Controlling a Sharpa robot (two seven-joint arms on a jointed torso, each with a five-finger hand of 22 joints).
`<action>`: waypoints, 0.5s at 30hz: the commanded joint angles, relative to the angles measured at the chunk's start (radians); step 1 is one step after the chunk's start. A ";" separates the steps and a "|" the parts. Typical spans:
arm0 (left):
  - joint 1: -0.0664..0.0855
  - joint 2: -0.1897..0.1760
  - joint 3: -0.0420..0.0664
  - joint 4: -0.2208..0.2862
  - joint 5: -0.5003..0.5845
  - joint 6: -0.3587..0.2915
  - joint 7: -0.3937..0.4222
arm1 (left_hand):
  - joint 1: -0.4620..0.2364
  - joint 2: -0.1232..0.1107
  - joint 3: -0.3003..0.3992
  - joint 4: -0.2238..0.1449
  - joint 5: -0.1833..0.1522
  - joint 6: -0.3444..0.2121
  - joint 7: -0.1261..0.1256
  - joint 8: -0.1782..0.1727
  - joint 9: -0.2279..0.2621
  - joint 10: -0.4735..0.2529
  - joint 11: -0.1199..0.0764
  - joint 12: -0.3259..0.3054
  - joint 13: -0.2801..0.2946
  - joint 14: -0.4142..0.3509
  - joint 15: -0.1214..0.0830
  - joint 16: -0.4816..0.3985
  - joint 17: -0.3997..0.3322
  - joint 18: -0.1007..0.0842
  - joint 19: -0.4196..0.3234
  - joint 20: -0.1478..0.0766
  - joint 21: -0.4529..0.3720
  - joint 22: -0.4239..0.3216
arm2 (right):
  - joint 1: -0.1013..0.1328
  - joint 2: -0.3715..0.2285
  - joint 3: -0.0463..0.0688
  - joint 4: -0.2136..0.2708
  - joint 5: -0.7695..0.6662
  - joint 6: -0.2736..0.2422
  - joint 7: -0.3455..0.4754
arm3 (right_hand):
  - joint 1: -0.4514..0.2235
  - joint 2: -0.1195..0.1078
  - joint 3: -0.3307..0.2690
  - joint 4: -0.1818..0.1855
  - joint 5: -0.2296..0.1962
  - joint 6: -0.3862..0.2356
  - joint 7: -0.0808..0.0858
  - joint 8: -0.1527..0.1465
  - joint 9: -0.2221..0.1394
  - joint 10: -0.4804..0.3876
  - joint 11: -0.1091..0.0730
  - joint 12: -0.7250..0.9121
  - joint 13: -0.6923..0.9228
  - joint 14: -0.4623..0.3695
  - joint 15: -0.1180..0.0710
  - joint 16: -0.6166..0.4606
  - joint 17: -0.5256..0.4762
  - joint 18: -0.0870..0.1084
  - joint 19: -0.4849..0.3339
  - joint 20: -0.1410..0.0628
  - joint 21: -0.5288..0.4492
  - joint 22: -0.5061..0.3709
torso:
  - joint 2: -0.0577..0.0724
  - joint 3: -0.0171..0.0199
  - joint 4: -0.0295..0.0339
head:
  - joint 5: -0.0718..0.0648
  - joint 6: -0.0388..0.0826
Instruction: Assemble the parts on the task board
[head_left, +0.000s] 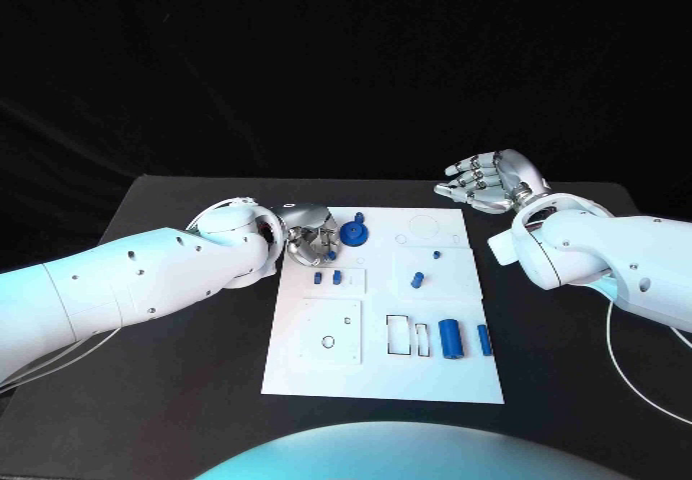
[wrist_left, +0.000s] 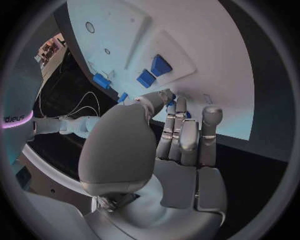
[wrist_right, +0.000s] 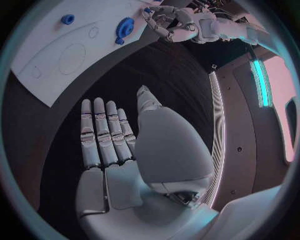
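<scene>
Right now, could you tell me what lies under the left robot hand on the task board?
The left robot hand hovers over the white task board's far left corner, beside the blue gear. Small blue parts lie just nearer. Anything beneath its fingers is covered.

Surface: black surface (head_left: 173, 330), reaching across the head view from 9 to 3 o'clock.
Task board: white task board (head_left: 310, 375) lying flat at the surface's middle, its long side running 12 to 6 o'clock.
</scene>
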 joint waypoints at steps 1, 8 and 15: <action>0.000 0.001 0.000 0.001 -0.001 0.010 -0.007 | -0.012 -0.004 -0.008 0.003 -0.005 -0.007 -0.002 -0.006 -0.001 0.009 -0.001 -0.006 0.002 0.004 -0.001 -0.005 -0.001 -0.003 0.002 0.000 -0.004 -0.002 | 0.000 0.000 0.000 0.002 -0.006 0.003 0.007 | -0.009 0.001 0.003 0.006 -0.004 0.000 0.052 -0.005 -0.001 -0.001 0.001 -0.004 -0.001 0.000 0.000 -0.004 -0.001 0.011 -0.002 0.001 -0.004 -0.001 | 0.000 -0.0004 -0.0001 | -0.001 0.000; 0.000 0.001 0.000 0.000 -0.005 0.003 -0.009 | -0.014 -0.005 -0.010 0.005 -0.005 -0.008 -0.002 -0.007 -0.001 0.009 -0.001 -0.007 0.002 0.001 -0.001 -0.006 -0.007 -0.002 -0.002 0.000 -0.007 -0.007 | 0.000 0.001 0.000 -0.001 -0.006 0.003 0.006 | -0.009 0.001 0.003 0.006 -0.004 0.000 0.052 -0.005 -0.001 -0.001 0.001 -0.004 -0.001 0.000 0.000 -0.004 -0.001 0.011 -0.002 0.001 -0.004 -0.001 | 0.000 -0.0010 0.0012 | 0.001 0.000; 0.000 0.000 0.000 0.000 -0.007 0.002 -0.018 | -0.020 -0.014 -0.019 0.010 -0.004 -0.045 0.006 -0.038 -0.010 -0.003 0.004 -0.018 0.007 -0.004 0.003 -0.007 -0.013 -0.001 -0.006 0.001 -0.016 -0.015 | 0.000 0.003 0.000 -0.004 -0.006 -0.004 0.007 | -0.011 -0.003 0.000 0.006 -0.004 -0.006 0.054 -0.008 -0.004 -0.006 0.003 -0.007 -0.002 -0.003 0.002 -0.009 -0.004 0.011 -0.005 0.002 -0.005 -0.005 | 0.000 -0.0011 0.0012 | 0.002 0.000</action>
